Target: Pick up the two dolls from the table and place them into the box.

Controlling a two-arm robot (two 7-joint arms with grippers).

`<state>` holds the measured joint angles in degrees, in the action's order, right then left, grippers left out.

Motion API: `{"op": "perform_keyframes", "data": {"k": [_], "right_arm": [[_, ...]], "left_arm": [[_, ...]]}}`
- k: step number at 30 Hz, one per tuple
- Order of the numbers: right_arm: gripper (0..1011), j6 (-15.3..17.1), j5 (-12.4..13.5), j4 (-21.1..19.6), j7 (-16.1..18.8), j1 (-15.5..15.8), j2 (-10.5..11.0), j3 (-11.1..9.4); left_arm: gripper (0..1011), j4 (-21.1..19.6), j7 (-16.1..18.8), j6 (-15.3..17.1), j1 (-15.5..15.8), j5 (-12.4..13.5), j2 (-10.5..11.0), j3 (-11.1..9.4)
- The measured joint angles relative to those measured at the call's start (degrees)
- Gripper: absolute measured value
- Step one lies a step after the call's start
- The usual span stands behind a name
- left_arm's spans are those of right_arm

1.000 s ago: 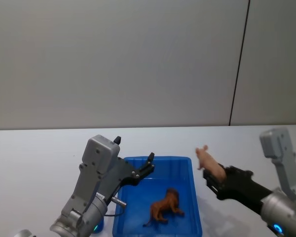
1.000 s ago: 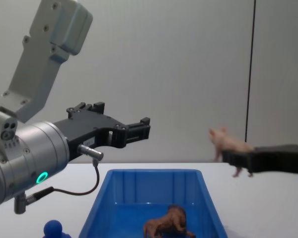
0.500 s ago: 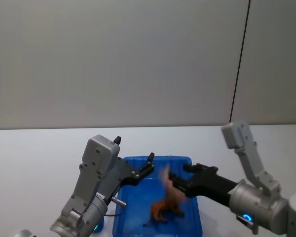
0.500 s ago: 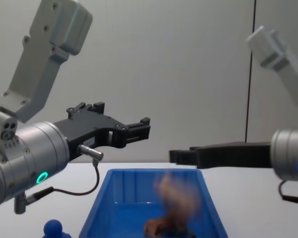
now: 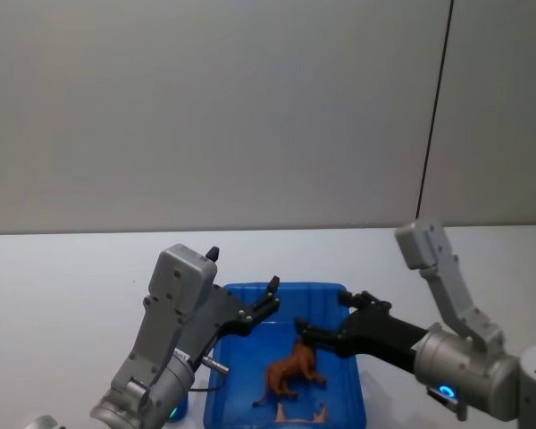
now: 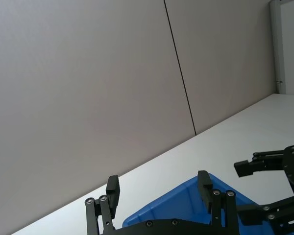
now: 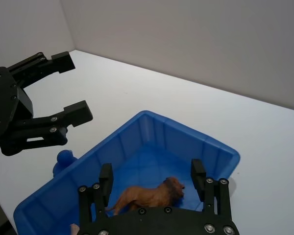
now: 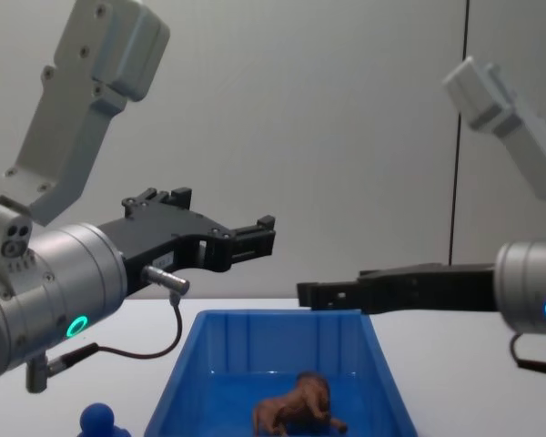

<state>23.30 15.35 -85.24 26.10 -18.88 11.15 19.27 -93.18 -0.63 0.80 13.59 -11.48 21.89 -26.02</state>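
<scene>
1. Pink pig doll (image 5: 300,414) has dropped from the right gripper (image 5: 322,313), now spread wide above the blue box (image 5: 355,375)
2. Pig and brown lion doll (image 5: 292,374) both lie inside the box
3. Close by hangs the left gripper (image 5: 270,299), spread open too; the arms could bump when pulling back

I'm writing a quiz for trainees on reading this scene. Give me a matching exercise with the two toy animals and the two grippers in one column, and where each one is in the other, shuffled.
Things:
1. brown plastic lion figure
2. pale pink plastic toy animal
3. left gripper
4. right gripper

Places:
A. open, reaching over the bright blue plastic box from its right side
B. on the box floor, at the end nearest the robot
C. open, raised by the box's left rim
D. on the middle of the box floor

Pairs: 1-D, 2-B, 3-C, 4-A
</scene>
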Motion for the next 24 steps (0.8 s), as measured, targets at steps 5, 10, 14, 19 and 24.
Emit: {"op": "perform_keyframes", "data": {"k": [5, 10, 14, 19, 24], "right_arm": [[1001, -1.83, 0.37, -0.92, 0.23, 0.89, 1.51, -0.96], [1001, -4.47, 1.51, -2.54, 0.27, 2.69, 3.89, -2.49], [1001, -6.76, 2.58, -4.05, 0.06, 4.66, 6.14, -3.82], [1001, -8.81, 3.59, -5.18, -0.44, 6.50, 8.01, -4.94], [1001, -10.19, 4.29, -5.99, -0.78, 7.77, 9.27, -5.65]], "left_arm": [[1000, 0.00, 0.00, 0.00, 0.00, 0.00, 0.00, 0.00], [1001, 0.00, 0.00, 0.00, 0.00, 0.00, 0.00, 0.00], [1000, 0.00, 0.00, 0.00, 0.00, 0.00, 0.00, 0.00], [1001, 0.00, 0.00, 0.00, 0.00, 0.00, 0.00, 0.00], [1000, -0.03, 0.00, 0.00, -0.06, 0.00, 0.02, 0.04]]}}
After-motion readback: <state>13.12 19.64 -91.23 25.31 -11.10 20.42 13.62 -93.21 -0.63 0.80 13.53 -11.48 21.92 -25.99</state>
